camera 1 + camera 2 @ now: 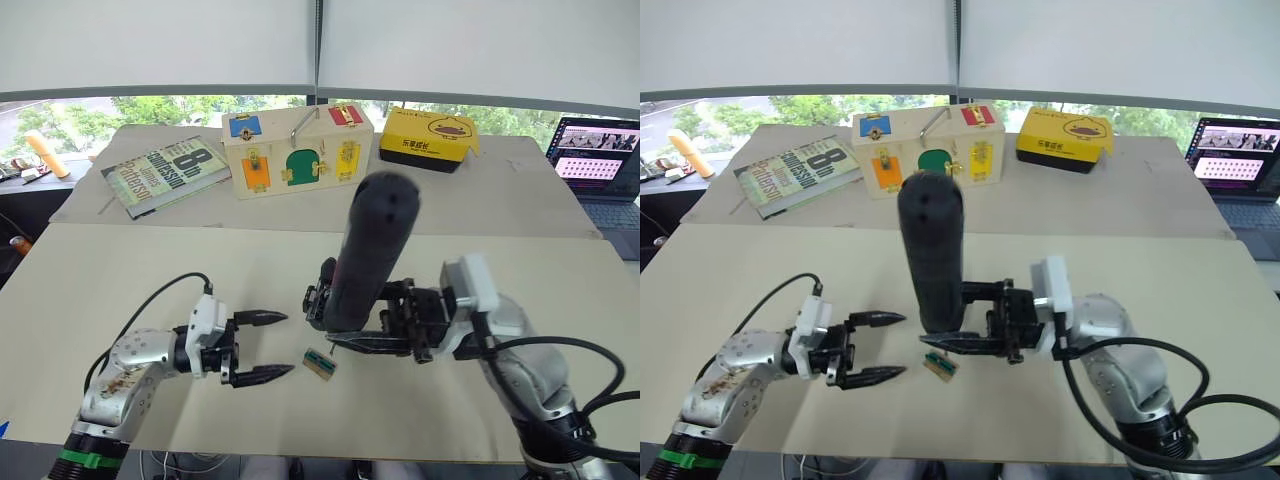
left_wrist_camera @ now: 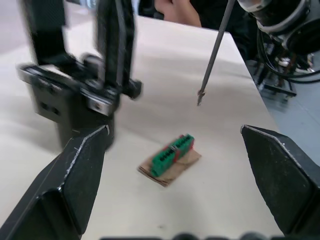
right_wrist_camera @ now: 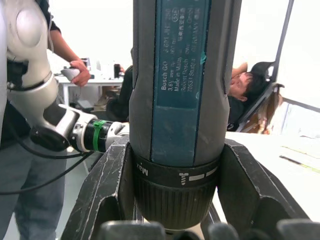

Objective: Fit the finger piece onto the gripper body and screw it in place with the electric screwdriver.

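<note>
Screwing stage: right gripper clenched on the upright electric screwdriver, bit tip hovering off the gripper body, which stands at nine o'clock of it. Left gripper released, empty. Finger piece unidentifiable. Next, probably: aligning bit with screw.

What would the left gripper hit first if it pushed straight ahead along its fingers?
Most likely the black gripper body, standing in line with one of the open left gripper's fingertips; beyond it hangs the electric screwdriver bit. Depth is uncertain.
</note>
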